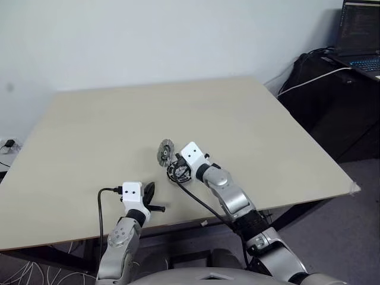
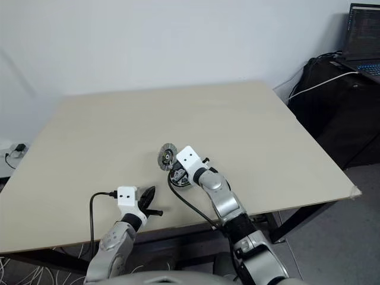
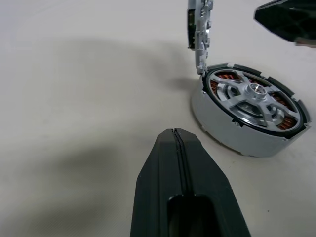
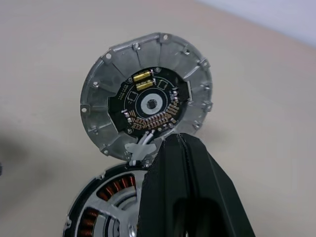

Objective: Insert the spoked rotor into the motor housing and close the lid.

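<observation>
From the head camera you see the motor housing [image 1: 178, 173] on the table [image 1: 249, 130] near its front edge, the lid [image 1: 165, 151] standing upright at its far side, your right gripper [image 1: 176, 164] against them. Your left wrist view shows the left gripper [image 3: 177, 136] closed and empty, short of the housing, with the spoked rotor [image 3: 254, 96] seated inside. Your right wrist view shows its fingers [image 4: 185, 163] pressed together at the lid's lower edge, holding nothing.
</observation>
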Robot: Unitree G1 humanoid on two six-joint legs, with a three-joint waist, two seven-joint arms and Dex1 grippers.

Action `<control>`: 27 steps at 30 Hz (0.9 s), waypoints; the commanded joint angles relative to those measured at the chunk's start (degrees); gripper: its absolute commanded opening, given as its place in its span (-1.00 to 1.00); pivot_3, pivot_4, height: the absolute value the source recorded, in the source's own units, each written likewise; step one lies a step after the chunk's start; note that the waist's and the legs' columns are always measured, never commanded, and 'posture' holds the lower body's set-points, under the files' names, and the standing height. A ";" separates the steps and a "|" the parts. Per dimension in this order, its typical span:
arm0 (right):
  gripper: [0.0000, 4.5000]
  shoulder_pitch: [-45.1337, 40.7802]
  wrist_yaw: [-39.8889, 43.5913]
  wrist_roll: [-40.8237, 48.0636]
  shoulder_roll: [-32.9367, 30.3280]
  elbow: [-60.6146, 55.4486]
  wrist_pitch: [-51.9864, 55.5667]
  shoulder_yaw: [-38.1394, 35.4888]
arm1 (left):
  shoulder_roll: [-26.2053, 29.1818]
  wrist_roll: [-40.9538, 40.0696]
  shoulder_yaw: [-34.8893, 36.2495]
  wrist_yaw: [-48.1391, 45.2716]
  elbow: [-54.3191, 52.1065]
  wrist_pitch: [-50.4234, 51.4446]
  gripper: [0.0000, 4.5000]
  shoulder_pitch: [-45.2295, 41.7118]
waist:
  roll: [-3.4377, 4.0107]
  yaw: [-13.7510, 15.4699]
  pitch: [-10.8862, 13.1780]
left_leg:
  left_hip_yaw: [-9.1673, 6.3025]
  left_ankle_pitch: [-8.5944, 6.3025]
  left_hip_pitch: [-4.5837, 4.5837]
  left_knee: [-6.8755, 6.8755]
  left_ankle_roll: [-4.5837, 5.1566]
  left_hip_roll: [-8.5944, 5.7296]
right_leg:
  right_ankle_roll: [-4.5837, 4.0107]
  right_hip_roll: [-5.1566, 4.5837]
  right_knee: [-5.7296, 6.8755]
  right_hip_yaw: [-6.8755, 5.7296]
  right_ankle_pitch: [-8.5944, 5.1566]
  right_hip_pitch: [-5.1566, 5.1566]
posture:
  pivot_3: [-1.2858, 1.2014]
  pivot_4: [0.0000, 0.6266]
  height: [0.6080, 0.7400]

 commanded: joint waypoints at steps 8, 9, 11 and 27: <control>-0.99 0.84 3.25 -2.17 -1.15 7.37 4.56 2.52 | -0.56 -0.16 0.18 0.53 -2.02 -1.89 -1.00 -0.09 | 0.08 -0.08 -0.16 | 0.00 0.00 0.10 -0.02 0.00 0.00 | -0.02 0.00 0.01 0.01 -0.02 0.06 | 0.03 -1.00 1.00; -0.99 1.30 3.37 -2.47 -1.41 7.00 4.92 2.82 | -0.56 -0.18 0.18 0.52 -2.00 -1.90 -1.00 -0.09 | 0.07 -0.08 -0.23 | 0.00 0.00 0.12 -0.02 0.00 0.00 | -0.02 0.00 0.01 0.00 -0.03 0.08 | 0.03 -1.00 1.00; -0.99 1.96 3.23 -2.54 -1.52 6.05 4.72 2.70 | -0.56 -0.25 0.19 0.45 -1.89 -1.92 -1.00 -0.12 | 0.05 -0.06 -0.32 | 0.00 -0.01 0.17 -0.02 0.00 0.00 | 0.25 0.00 0.01 0.00 -0.20 0.13 | 0.03 -1.00 1.00; 0.14 -11.65 31.06 -6.50 -20.95 -8.76 -3.92 11.22 | -1.27 -0.22 -0.29 0.19 -0.15 -2.37 -1.00 -1.23 | -0.03 -0.02 -0.06 | -0.03 0.02 0.04 -0.02 -0.03 0.04 | 0.29 0.00 -0.02 -0.06 -0.21 0.02 | 0.03 -1.00 1.00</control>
